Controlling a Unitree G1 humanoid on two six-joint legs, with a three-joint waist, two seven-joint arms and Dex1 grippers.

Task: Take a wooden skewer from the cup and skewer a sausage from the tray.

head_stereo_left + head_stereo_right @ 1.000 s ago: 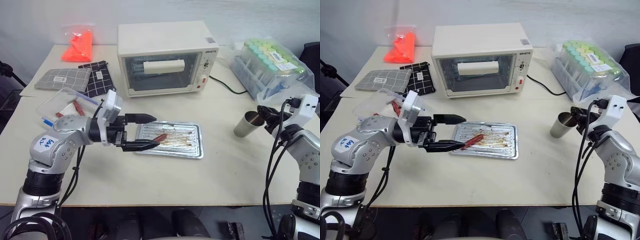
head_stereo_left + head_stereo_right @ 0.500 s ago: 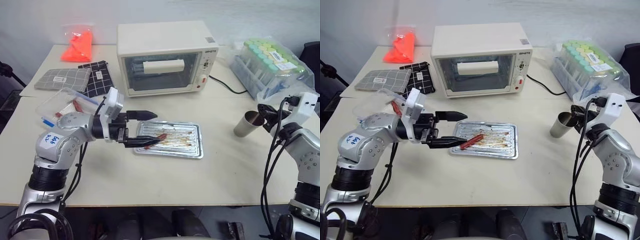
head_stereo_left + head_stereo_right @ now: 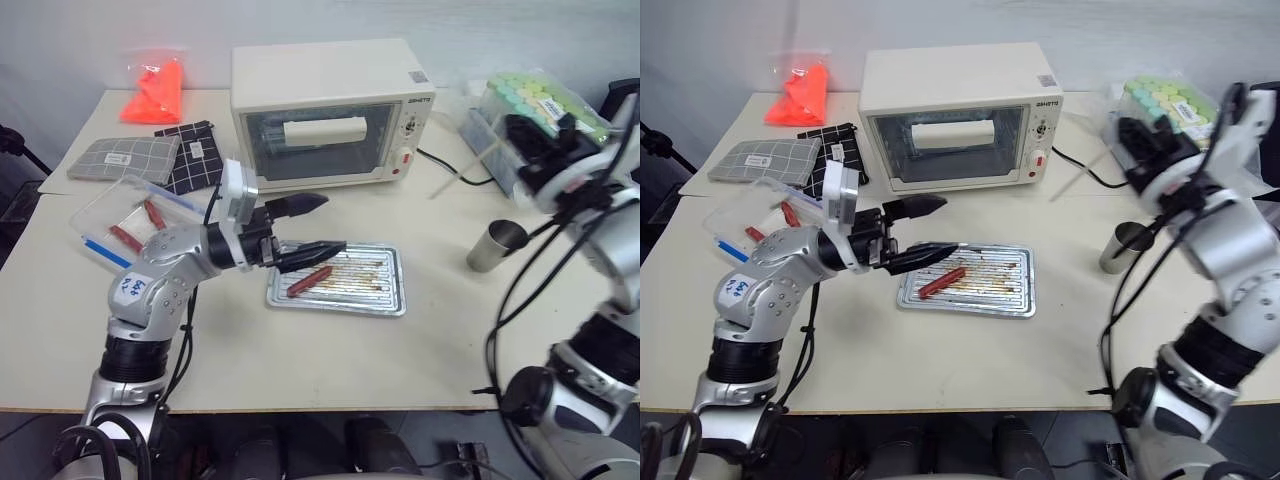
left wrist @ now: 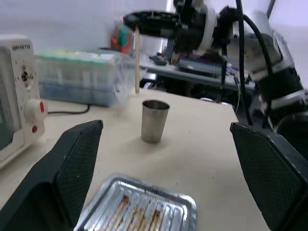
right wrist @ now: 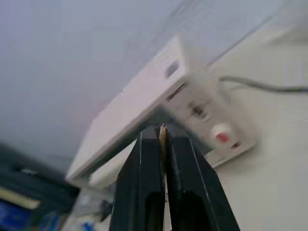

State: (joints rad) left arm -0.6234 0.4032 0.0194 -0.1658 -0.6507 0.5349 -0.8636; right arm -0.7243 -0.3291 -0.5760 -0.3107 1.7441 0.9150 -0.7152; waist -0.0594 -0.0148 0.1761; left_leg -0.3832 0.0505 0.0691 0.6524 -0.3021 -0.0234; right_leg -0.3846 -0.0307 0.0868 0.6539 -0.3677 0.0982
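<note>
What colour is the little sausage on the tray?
Reddish-brown. The sausage shows best in the left eye view, on the silver tray.

A white toaster oven sits top centre on the desk; an orange bag lies upper left.

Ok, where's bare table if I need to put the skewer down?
Bare table runs along the near edge in front of the tray, and between the tray and the cup. The far side is crowded: toaster oven, its cord, bagged tubes, clear box, pouches.
</note>
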